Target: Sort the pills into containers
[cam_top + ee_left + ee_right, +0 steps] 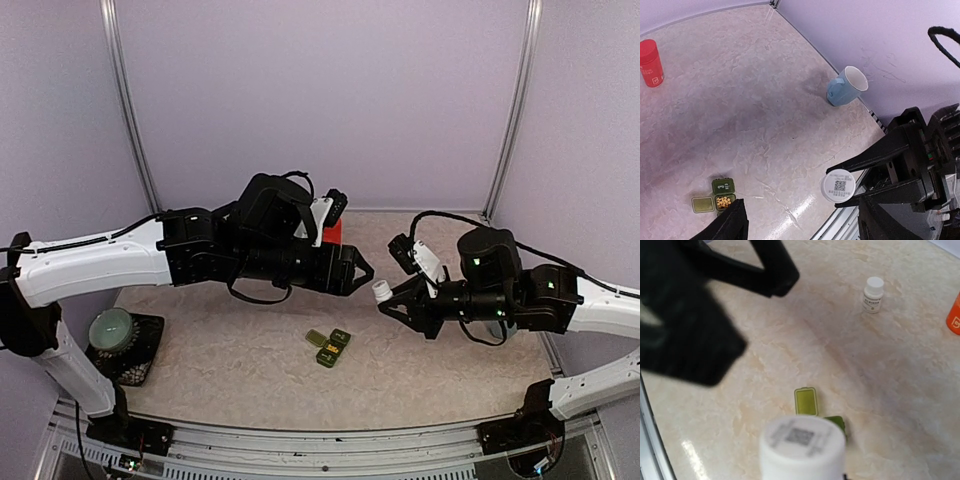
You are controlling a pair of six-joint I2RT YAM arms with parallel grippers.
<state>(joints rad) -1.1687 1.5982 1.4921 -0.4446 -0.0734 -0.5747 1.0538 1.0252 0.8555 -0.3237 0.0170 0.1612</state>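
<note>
The dark green containers (330, 347) lie near the table's middle. In the left wrist view one compartment of the containers (723, 186) is closed, one holds yellow pills (723, 201), and one lid (702, 204) lies open. My right gripper (388, 297) is shut on a white bottle (381, 291), held in the air with its labelled cap (838, 185) facing my left gripper. My left gripper (366, 268) is open, with nothing between its fingers, its tips just short of the cap. The right wrist view shows the cap (802, 445) blurred above the containers (806, 401).
A red bottle (650, 62) stands at the back of the table. A small white bottle (873, 294) stands near it. A pale blue mug (846, 86) sits by the right wall. A round cup on a black mat (112, 330) is at the front left.
</note>
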